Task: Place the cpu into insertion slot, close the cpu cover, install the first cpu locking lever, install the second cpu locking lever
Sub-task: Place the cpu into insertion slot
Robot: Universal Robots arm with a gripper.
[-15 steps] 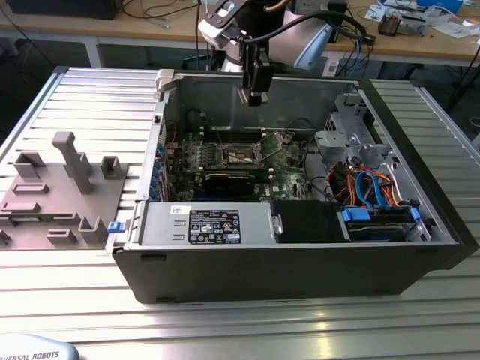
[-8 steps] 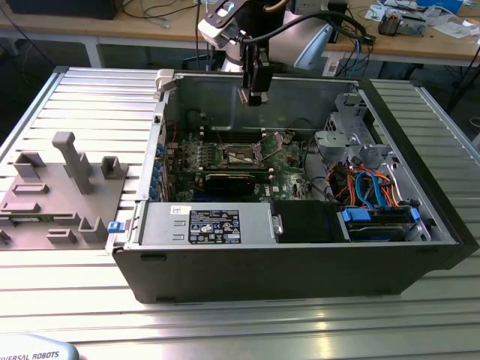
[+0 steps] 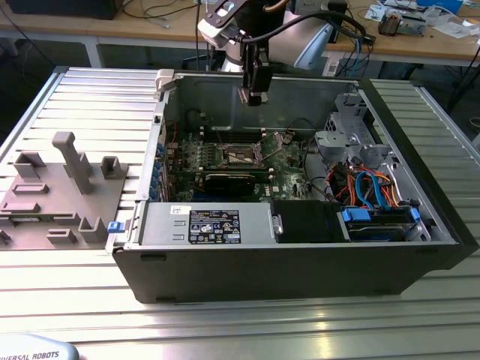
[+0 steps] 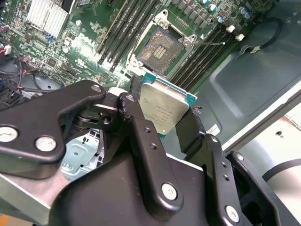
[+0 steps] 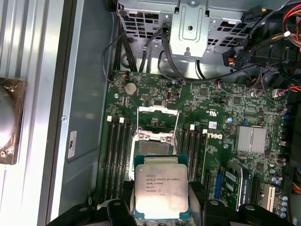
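Clasps in the tool [image 4: 162,117] the cpu [image 4: 160,107], a flat square chip with silvery-grey printed top and teal-green rim, well apart from the insertion slot [image 4: 161,47].

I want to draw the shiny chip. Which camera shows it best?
The first wrist view: the cpu faces the camera flat, top fully visible. The second wrist view shows it tilted, held by the gripper. In the exterior view it is too small to tell.
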